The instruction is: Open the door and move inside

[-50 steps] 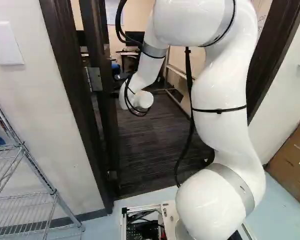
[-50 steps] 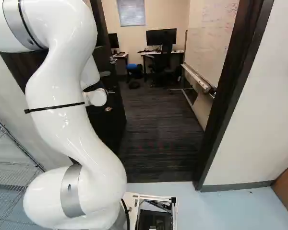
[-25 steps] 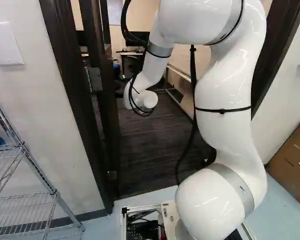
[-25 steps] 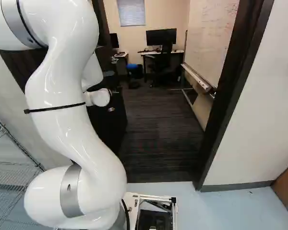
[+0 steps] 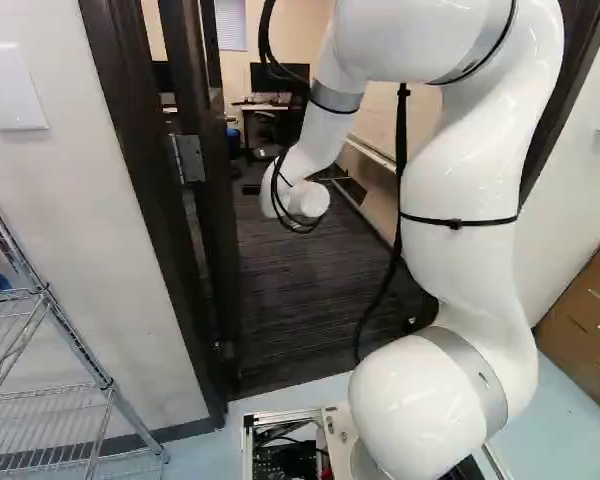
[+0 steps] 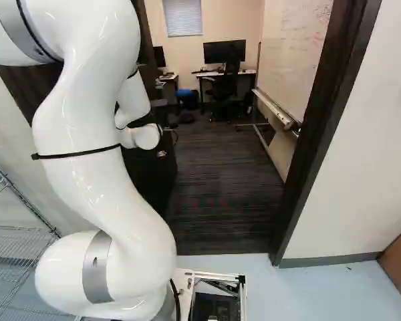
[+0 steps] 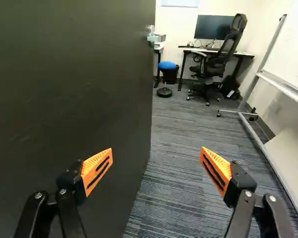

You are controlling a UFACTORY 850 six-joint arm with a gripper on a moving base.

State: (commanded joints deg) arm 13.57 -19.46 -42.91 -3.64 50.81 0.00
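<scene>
The dark door (image 5: pixel 212 230) stands swung into the room, seen nearly edge-on in the left base view; its dark face (image 6: pixel 150 184) shows behind my arm in the right base view. My wrist (image 5: pixel 308 200) is in the doorway, hiding the gripper in both base views. In the wrist view my gripper (image 7: pixel 156 156) is open with nothing held. The door (image 7: pixel 69 74) fills the space ahead of and beside one finger, and its free edge runs between the two fingers' directions. A silver handle (image 7: pixel 156 37) shows on that edge, farther ahead.
Dark door frame posts (image 6: pixel 321 134) flank the opening. Inside are carpet (image 6: pixel 220 200), a desk with monitor (image 7: pixel 209 27), an office chair (image 7: pixel 221 54), a blue-topped stool (image 7: pixel 167 65) and a whiteboard stand (image 7: pixel 268 148). A wire rack (image 5: pixel 50 400) and carton (image 5: pixel 585 320) stand outside.
My arm has swung to the right in the left base view, its wrist moving away from the door's edge. The base and the door show no clear movement.
</scene>
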